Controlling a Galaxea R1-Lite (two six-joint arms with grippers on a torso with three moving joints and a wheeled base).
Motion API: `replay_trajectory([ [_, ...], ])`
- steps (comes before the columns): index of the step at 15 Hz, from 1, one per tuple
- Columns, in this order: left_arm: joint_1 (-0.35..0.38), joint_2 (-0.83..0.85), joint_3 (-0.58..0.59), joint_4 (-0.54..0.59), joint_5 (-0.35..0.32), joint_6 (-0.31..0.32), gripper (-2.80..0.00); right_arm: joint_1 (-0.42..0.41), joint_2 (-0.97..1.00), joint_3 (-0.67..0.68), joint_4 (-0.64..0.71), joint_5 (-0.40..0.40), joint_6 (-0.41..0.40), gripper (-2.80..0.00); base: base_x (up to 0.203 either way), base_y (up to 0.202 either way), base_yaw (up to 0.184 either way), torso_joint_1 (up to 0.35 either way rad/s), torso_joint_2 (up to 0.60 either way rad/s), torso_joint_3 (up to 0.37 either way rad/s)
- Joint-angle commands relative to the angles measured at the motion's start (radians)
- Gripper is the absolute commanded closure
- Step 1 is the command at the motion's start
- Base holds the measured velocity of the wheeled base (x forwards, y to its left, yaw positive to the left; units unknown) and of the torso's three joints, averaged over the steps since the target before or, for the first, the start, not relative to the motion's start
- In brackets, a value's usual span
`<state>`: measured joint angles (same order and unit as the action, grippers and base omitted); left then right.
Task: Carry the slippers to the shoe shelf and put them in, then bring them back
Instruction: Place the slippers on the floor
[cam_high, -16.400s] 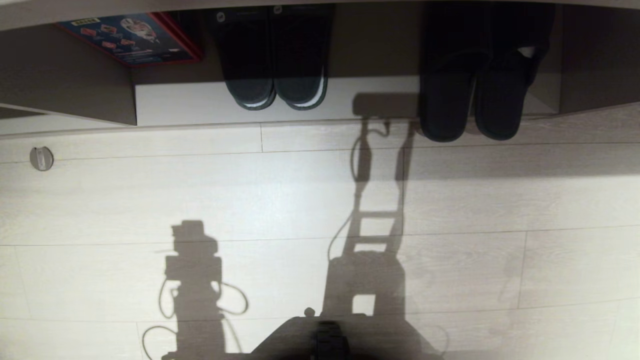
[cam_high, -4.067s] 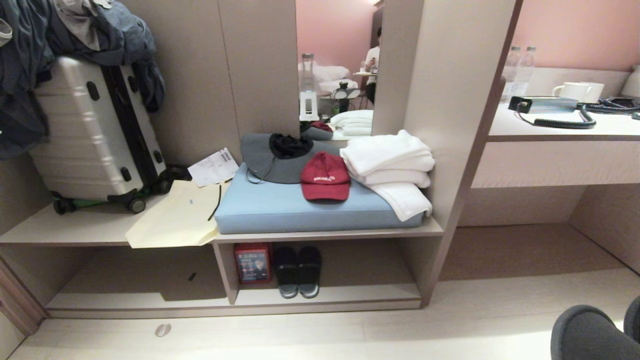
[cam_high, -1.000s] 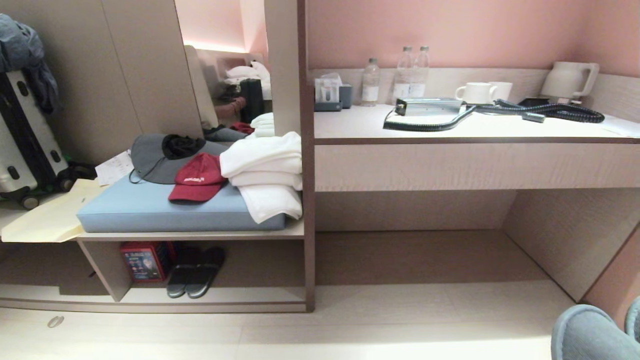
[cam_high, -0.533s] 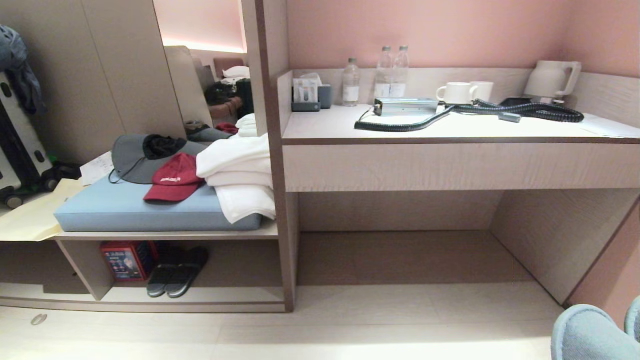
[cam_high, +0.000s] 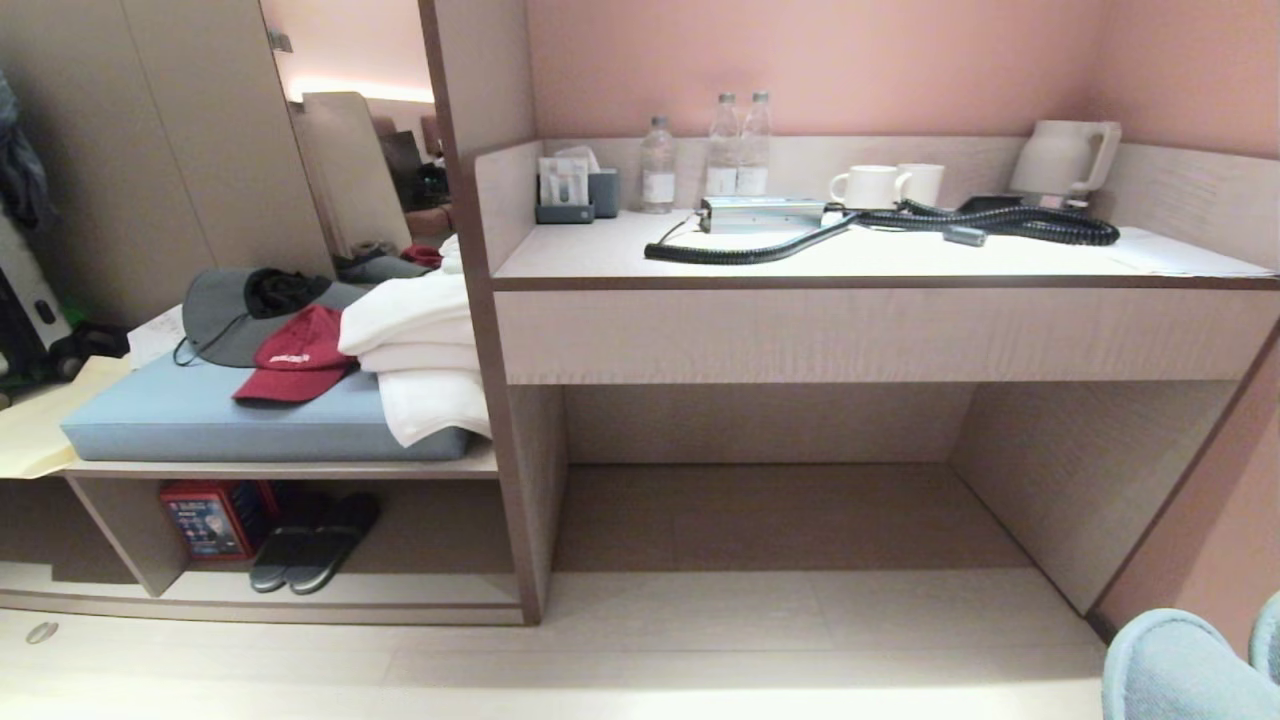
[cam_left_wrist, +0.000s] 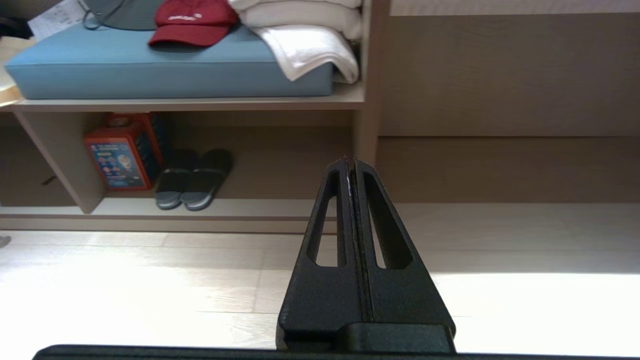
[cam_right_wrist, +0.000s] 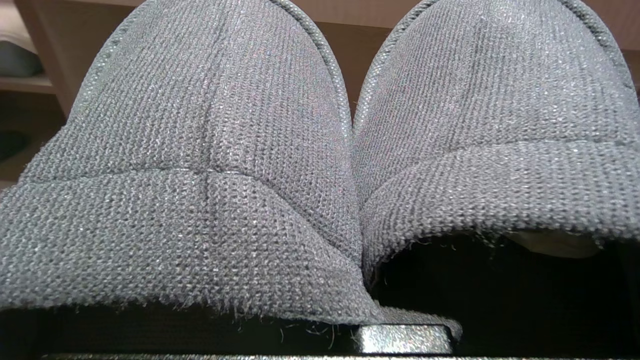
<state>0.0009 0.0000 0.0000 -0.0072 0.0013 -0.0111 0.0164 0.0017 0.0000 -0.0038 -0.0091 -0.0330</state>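
Observation:
The slippers (cam_high: 1180, 665), a grey-blue knit pair, show their toes at the head view's bottom right corner. In the right wrist view the slippers (cam_right_wrist: 215, 165) fill the frame side by side, and my right gripper is shut on them with its fingers hidden under the fabric. The shoe shelf (cam_high: 400, 603) is the low beige cubby at the lower left, well away from the slippers. My left gripper (cam_left_wrist: 350, 162) is shut and empty above the pale floor, pointing toward the upright post beside the shoe shelf (cam_left_wrist: 250, 207).
In the cubby stand a black pair with whitish soles (cam_high: 310, 545) and a red box (cam_high: 210, 520). Above lie a blue cushion (cam_high: 200, 425), a red cap (cam_high: 295, 355) and white towels (cam_high: 420, 340). A desk (cam_high: 880, 335) with bottles, cups and a kettle spans the right, over an open recess.
The whole head view has swung right: the shelf and cushion slid left and more of the desk came in. The slippers stay in the bottom right corner; both arms moved sideways.

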Motion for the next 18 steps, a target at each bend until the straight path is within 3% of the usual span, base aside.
replay_trajectory([
  [1, 0.001, 0.002, 0.0, 0.0, 0.0, 0.0, 0.0, 0.0, 0.001, 0.0, -0.001, 0.0, -0.001, 0.0, 0.0, -0.196, 0.003, -0.002, 0.0, 0.006],
  [8, 0.001, 0.0, 0.0, 0.0, -0.001, 0.0, 0.0, 0.0, 0.001, 0.0, -0.001, 0.0, 0.001, 0.0, 0.0, -0.171, 0.002, 0.003, 0.0, 0.002],
  [13, 0.0, 0.0, 0.0, 0.0, 0.0, -0.001, 0.0, 0.0, 0.001, 0.0, -0.001, -0.002, 0.002, 0.0, 0.0, 0.0, 0.0, 0.002, 0.0, -0.027],
  [18, 0.001, 0.002, 0.0, 0.0, 0.0, 0.0, 0.0, 0.0, 0.001, 0.0, -0.001, 0.001, 0.002, 0.0, 0.0, 0.0, 0.0, 0.0, 0.0, -0.187],
])
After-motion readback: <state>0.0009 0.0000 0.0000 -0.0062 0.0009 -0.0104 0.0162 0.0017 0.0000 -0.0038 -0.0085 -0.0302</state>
